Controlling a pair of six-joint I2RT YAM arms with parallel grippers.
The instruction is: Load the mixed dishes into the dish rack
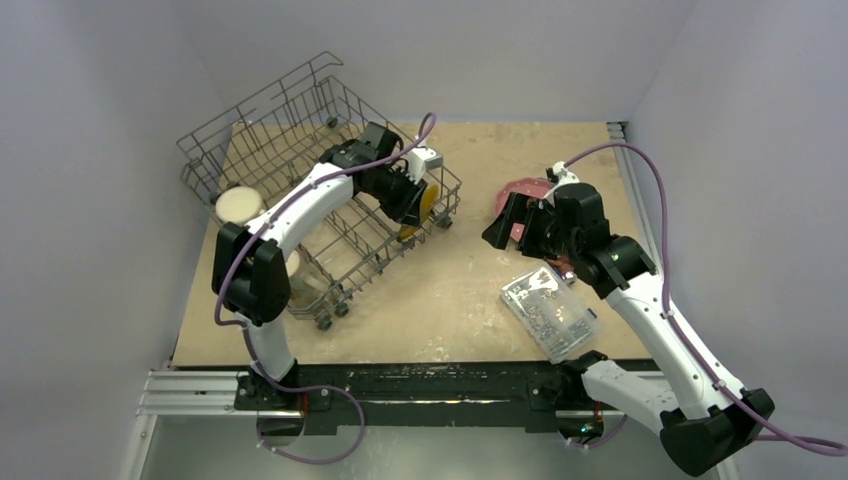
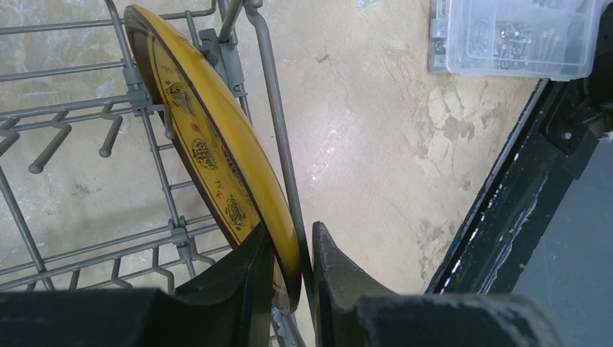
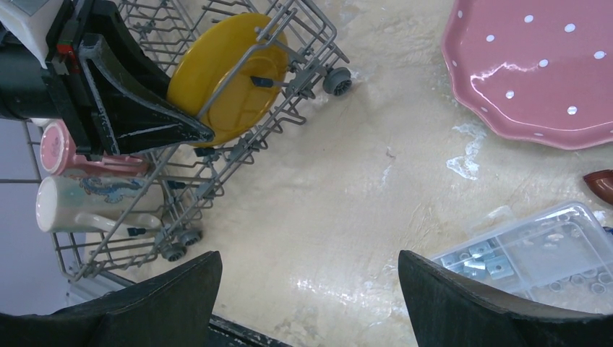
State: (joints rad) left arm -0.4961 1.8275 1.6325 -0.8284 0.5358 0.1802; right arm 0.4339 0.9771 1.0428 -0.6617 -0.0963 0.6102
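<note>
The small yellow plate [image 2: 209,144] stands on edge in the dish rack [image 1: 270,130], at its near right wall [image 2: 275,108]. My left gripper [image 2: 293,235] is shut on the plate's rim, with one grey rack wire caught between the plate and the right finger. From the right wrist the same plate [image 3: 224,79] leans against the rack's wires. A pink mug [image 3: 61,148] and a cream mug [image 3: 72,202] lie in the rack. The pink plate with white dots [image 3: 535,72] rests on the table. My right gripper [image 3: 309,260] hangs open over bare table beside that plate, holding nothing.
A clear plastic box of metal parts [image 1: 550,310] lies on the table near the right arm. A small reddish-brown object [image 3: 600,181] sits between the box and the pink plate. The black base rail [image 2: 499,217] runs along the table's near edge.
</note>
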